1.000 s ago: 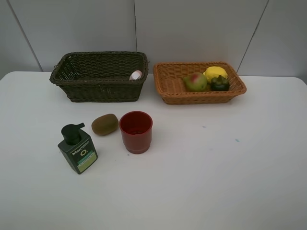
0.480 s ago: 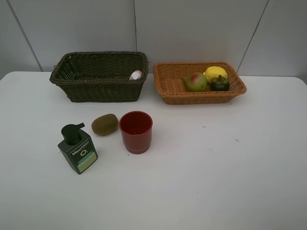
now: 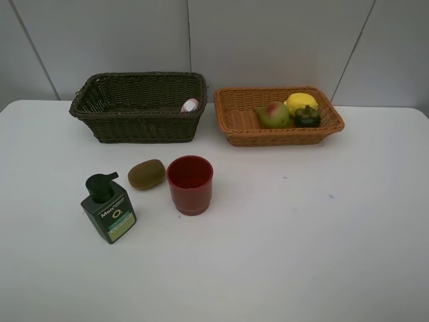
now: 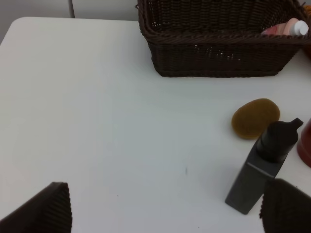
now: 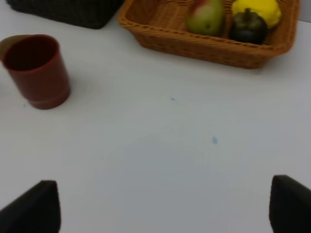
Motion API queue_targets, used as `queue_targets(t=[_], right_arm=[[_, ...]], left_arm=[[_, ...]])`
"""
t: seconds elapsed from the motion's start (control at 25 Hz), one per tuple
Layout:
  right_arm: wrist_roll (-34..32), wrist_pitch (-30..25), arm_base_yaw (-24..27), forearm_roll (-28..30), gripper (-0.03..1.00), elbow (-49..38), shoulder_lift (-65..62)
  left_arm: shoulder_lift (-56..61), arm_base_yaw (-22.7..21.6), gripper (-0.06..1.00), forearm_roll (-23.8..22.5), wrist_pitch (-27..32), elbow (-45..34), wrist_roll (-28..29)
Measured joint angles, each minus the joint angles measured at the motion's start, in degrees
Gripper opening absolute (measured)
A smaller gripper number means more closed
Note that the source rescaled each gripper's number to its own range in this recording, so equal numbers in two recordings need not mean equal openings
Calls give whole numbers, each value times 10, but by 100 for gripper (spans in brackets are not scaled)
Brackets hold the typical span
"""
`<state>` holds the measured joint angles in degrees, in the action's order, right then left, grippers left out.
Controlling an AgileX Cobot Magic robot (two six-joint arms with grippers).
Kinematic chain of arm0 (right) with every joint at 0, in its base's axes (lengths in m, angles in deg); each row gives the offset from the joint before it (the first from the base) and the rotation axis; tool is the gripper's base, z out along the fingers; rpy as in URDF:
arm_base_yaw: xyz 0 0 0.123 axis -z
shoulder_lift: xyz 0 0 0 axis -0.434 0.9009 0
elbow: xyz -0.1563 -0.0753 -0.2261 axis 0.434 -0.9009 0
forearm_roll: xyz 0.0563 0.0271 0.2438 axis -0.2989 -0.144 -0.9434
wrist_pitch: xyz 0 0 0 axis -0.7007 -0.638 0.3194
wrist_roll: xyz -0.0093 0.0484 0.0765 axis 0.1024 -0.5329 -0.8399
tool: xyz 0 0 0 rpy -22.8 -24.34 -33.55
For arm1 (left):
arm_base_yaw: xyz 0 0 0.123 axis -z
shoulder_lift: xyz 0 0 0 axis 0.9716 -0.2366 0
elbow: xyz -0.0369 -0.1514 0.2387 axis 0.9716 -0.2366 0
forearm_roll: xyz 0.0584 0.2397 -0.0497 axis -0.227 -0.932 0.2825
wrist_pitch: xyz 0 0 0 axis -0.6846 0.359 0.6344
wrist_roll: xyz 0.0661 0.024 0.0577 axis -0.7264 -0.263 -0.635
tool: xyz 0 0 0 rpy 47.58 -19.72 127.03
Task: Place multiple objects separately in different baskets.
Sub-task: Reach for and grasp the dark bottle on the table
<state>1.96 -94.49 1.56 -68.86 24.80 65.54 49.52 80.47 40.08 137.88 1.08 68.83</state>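
Done: pear [image 3: 273, 115], lemon [image 3: 301, 102], mangosteen [image 3: 308, 117] in tan basket [image 3: 281, 137]; pink bottle [image 3: 190, 104] in dark basket [image 3: 134, 127]. Remaining, ahead of left pincer [image 4: 165, 213]: kiwi [image 3: 146, 174], pump bottle [image 3: 108, 209], cup [image 3: 190, 184]. Right pincer [image 5: 160, 208] and left: wide, empty.

Of the robot, only gripper tips show. The left gripper [image 4: 164, 209] has dark, near-black fingers [image 4: 41, 211] with finely ribbed faces. The right gripper [image 5: 160, 206] has black, wedge-shaped fingers [image 5: 30, 208], blurred.
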Motion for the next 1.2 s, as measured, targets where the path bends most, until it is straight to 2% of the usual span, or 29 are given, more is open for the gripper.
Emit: queue_targets(t=[0.32, 0.56, 0.88, 1.2], right_arm=[[0, 0, 158, -1, 93, 0, 0], [0, 2, 232, -1, 93, -1, -52], [3, 2, 281, -5, 93, -1, -54], [4, 2, 287, -6, 93, -3, -54]], left_arm=[[0, 0, 100, 0, 0, 0, 0], [0, 0, 100, 0, 0, 0, 0], [0, 0, 100, 0, 0, 0, 0], [0, 0, 100, 0, 0, 0, 0]])
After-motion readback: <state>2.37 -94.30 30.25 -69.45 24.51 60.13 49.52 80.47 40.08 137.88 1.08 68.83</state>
